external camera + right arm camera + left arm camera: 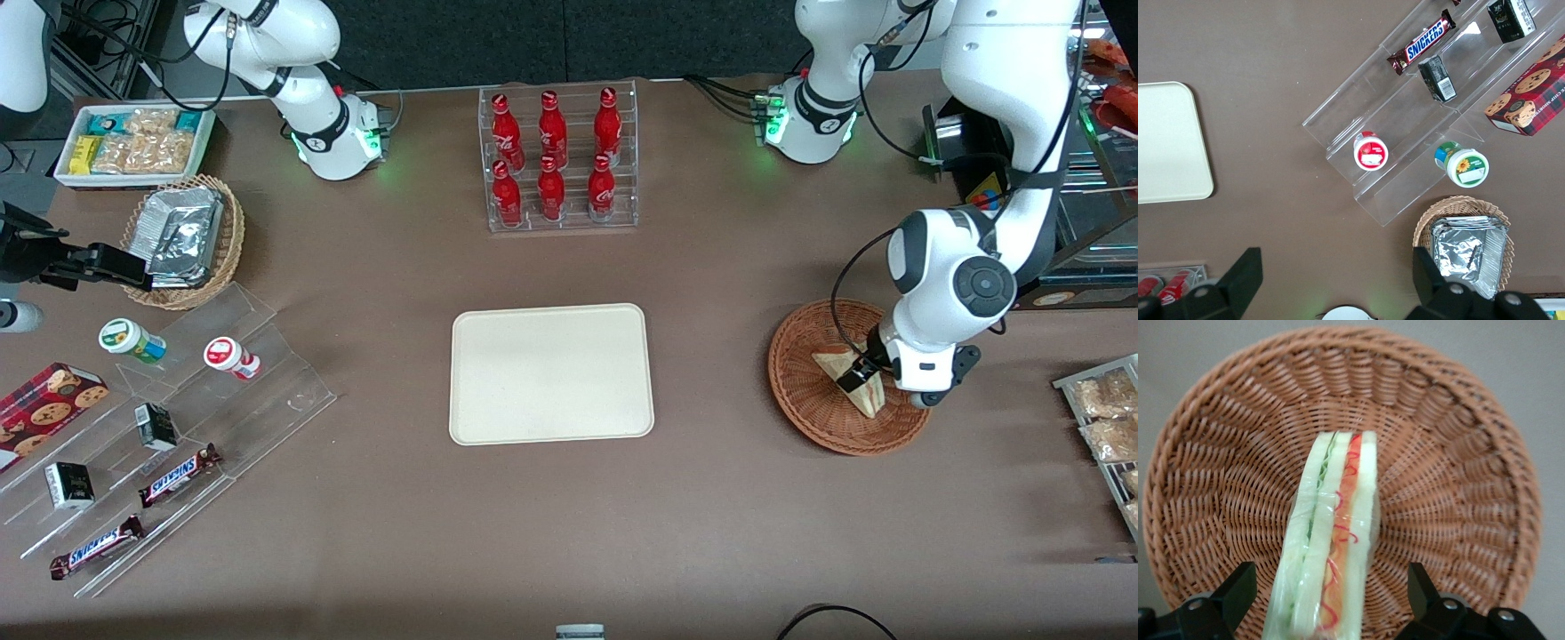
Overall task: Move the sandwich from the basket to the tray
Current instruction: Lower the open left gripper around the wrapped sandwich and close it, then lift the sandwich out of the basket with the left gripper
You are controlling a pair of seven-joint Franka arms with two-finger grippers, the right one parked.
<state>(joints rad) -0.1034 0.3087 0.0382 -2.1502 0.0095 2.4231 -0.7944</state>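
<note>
Hovering low over the round reddish-brown woven wicker basket (805,391), pincer (864,373) spread wide, holding nothing. Straddling the small triangular white-bread sandwich wedge (1331,547) with red and green filling; both black fingertips (1238,587) standing apart from the bread, clear gaps on either side in the wrist view. Sandwich sitting on edge inside the basket, directly between the jaws, cut edge facing up toward the pincer, clear film wrap glinting over it. Basket resting on the brown tabletop (711,533) right under the pincer. Flat cream rectangular tray (551,373) with rounded corners lying well off sideways from the pincer toward the parked arm's end, nothing on it.

Judging step: lining up for the grasp, closing not yet done, task barely started.

Risks from here:
- Closing too hard: squashing soft bread, squeezing filling out.
- Closing too high on the wedge: slippery film sliding between the pads, sandwich dropping back into the basket or onto the tabletop mid-carry.
- Wedge standing on a narrow edge: one finger touching first, tipping it flat before the other arrives.
- Descending too far: fingertips snagging the weave, dragging or lifting the light basket along.
- Lifting too low on the way out: clipping the basket rim.
</note>
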